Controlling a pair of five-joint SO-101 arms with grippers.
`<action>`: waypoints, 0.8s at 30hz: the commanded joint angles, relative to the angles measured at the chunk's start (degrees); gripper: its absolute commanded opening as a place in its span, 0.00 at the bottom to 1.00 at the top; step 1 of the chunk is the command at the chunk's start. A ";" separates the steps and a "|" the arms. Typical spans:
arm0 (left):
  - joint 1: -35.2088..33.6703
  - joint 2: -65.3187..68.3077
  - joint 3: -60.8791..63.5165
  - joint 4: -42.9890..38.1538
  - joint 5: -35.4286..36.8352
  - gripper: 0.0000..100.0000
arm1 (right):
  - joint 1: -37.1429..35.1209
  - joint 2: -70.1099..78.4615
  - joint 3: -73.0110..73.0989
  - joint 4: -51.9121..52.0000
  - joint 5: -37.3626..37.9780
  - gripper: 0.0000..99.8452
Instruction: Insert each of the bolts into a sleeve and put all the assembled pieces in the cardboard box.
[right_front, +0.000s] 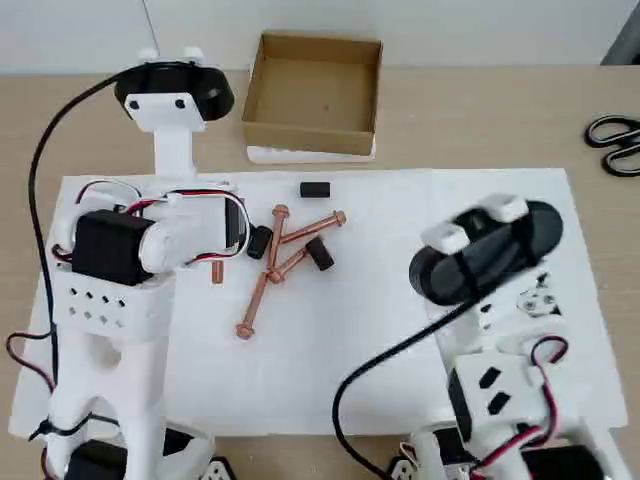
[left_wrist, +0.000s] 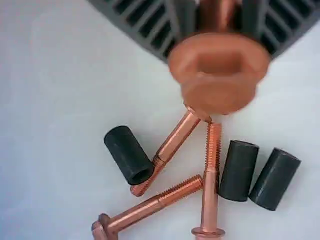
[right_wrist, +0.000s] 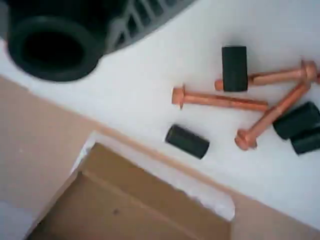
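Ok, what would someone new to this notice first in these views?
A copper bolt is clamped in the left gripper, head toward the wrist camera, and a black sleeve is held in the right gripper. Loose bolts and sleeves lie jumbled on the white paper, and the box sits empty at the table's far edge.

Left gripper (left_wrist: 216, 12) pinches a bolt (left_wrist: 220, 70); right gripper (right_wrist: 75, 15) — high up — a sleeve (right_wrist: 52, 50).
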 joint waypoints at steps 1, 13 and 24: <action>0.35 -2.29 -2.86 -1.05 0.44 0.01 | 0.40 -9.01 14.59 -12.88 -6.51 0.00; 0.35 -2.29 -0.57 -10.99 0.35 0.01 | 0.31 -27.65 46.86 -40.57 -17.32 0.00; 6.07 -2.29 8.04 -26.46 4.48 0.01 | -3.03 -28.53 53.54 -41.63 -17.32 0.00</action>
